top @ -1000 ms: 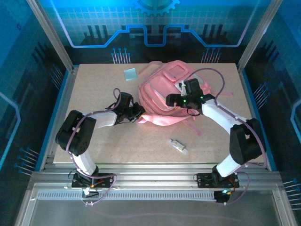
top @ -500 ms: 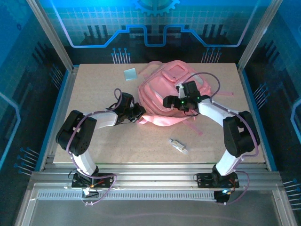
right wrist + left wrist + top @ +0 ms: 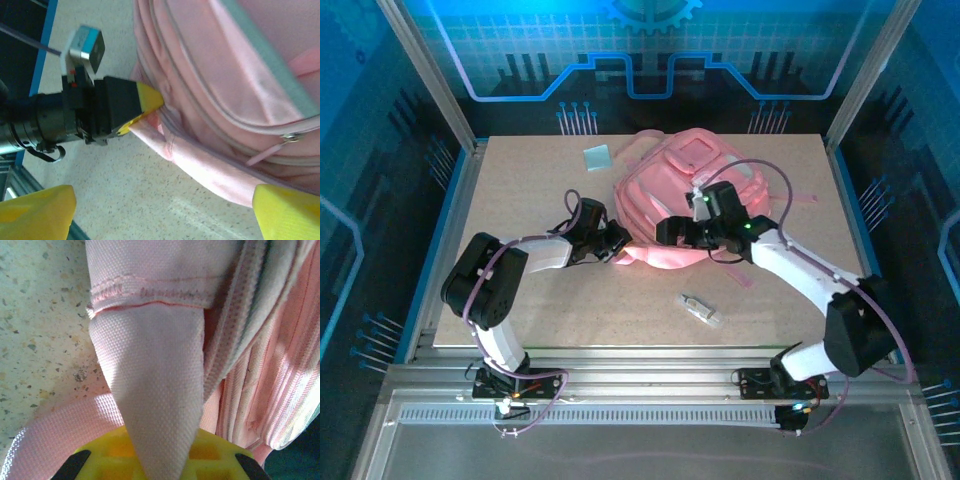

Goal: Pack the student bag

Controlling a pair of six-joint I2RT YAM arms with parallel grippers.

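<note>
The student bag [image 3: 685, 185], a large soft pink backpack, lies flat at the middle back of the table. My left gripper [image 3: 618, 243] is shut on a triangular pink fabric tab [image 3: 155, 390] at the bag's near left corner. The tab runs down between its yellow fingers [image 3: 100, 460]. My right gripper [image 3: 672, 232] hovers open over the bag's near edge, its yellow fingertips [image 3: 35, 210] spread wide with bare table between them. In the right wrist view the left gripper [image 3: 145, 106] pinches the bag [image 3: 235, 70] from the left. A zip pull [image 3: 287, 137] hangs at the right.
A small pale blue square [image 3: 597, 157] lies at the back left of the table. A short clear tube-like item [image 3: 700, 310] lies on the near side, right of centre. Loose pink straps [image 3: 800, 200] trail off the bag's right side.
My right arm has swung left and nearer, from above the bag's middle to its near edge, close to the left gripper. The left gripper has kept its hold and place.
</note>
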